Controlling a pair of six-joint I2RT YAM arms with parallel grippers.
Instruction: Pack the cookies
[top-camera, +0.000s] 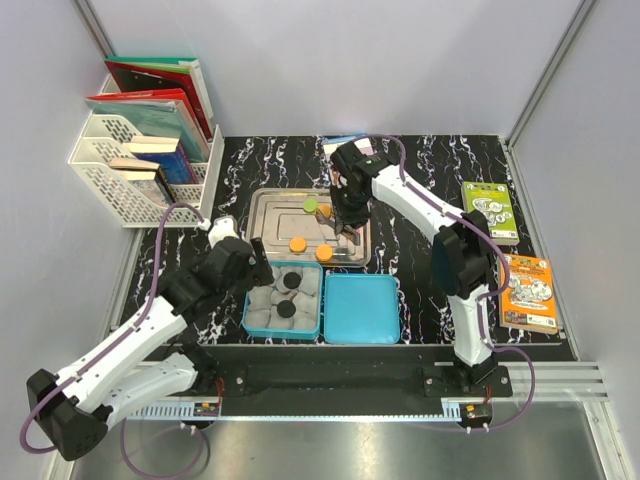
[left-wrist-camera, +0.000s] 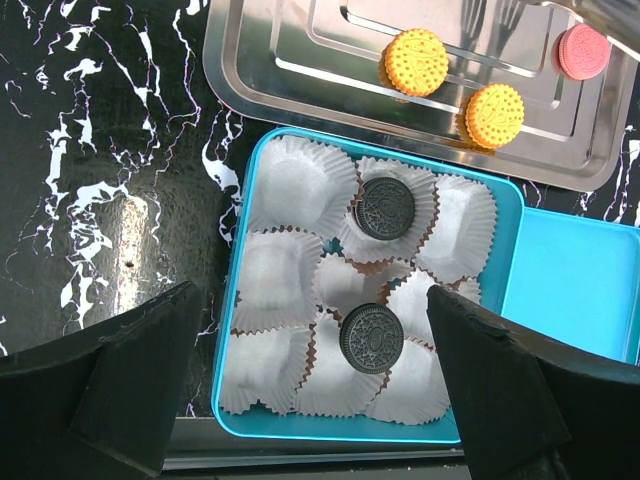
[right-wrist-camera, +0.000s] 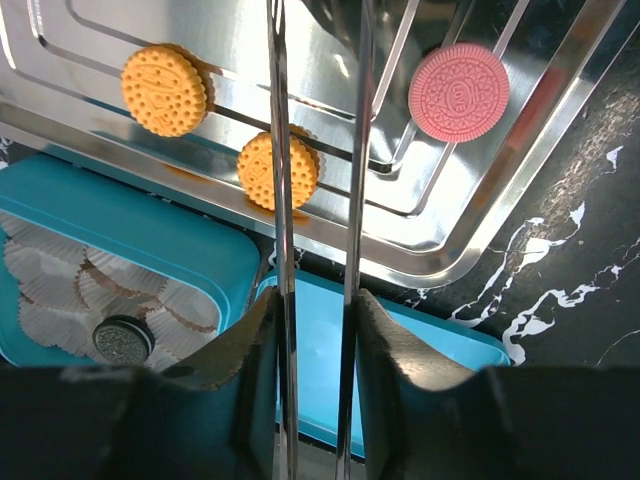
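Three orange cookies (top-camera: 298, 244) (top-camera: 324, 253) and a green one (top-camera: 311, 205) lie on the steel tray (top-camera: 262, 200). A pink cookie (right-wrist-camera: 459, 91) rests in the tray's corner. Two black cookies (left-wrist-camera: 386, 208) (left-wrist-camera: 370, 338) sit in white paper cups in the blue box (left-wrist-camera: 250, 200). My left gripper (left-wrist-camera: 315, 330) hangs open by the box's back left corner, empty. My right gripper (right-wrist-camera: 315, 310) is shut on metal tongs (right-wrist-camera: 279, 150), whose two arms reach over the tray past an orange cookie (right-wrist-camera: 262, 172). The tong tips run out of the right wrist view.
The box's blue lid (top-camera: 361, 308) lies to the right of the box, in front of my right gripper. A white rack of books (top-camera: 140, 150) stands at the back left. Two booklets (top-camera: 490, 210) (top-camera: 528, 290) lie at the right edge.
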